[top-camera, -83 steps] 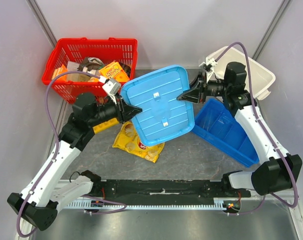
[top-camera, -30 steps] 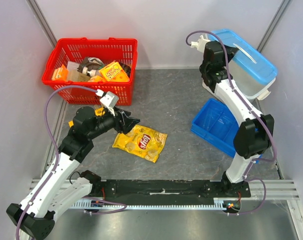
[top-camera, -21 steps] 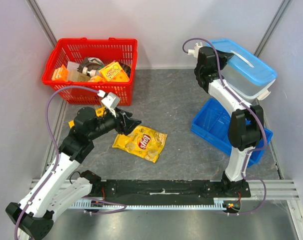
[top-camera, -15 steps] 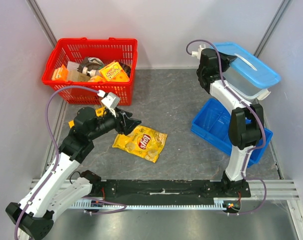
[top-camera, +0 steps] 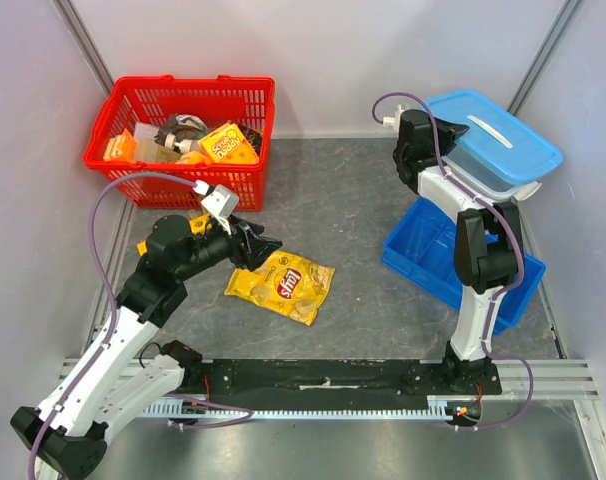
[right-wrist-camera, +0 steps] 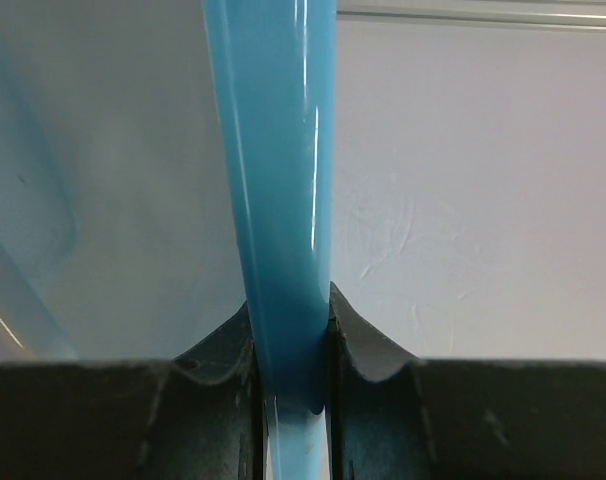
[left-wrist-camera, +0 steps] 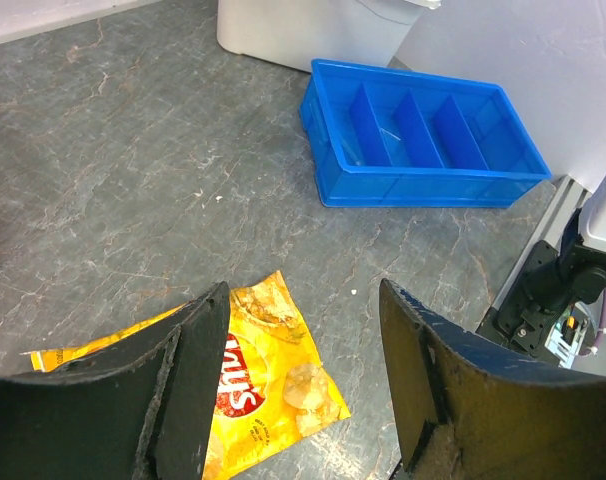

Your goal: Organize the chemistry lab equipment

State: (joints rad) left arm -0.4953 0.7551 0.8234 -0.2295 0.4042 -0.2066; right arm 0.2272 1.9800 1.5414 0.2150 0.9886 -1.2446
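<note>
Gripping the blue lid [top-camera: 493, 135] by its edge, right tool [right-wrist-camera: 291, 322] holds it atop the white bin [top-camera: 495, 180] in the far right corner. Left tool [left-wrist-camera: 303, 305] released, hovering over Lay's chips bag [top-camera: 280, 285].

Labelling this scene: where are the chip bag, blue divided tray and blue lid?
chip bag [top-camera: 281, 287], top view, on its red logo.
blue divided tray [left-wrist-camera: 423, 188], left wrist view, on its near outer wall.
blue lid [top-camera: 505, 142], top view, on its upper face.
</note>
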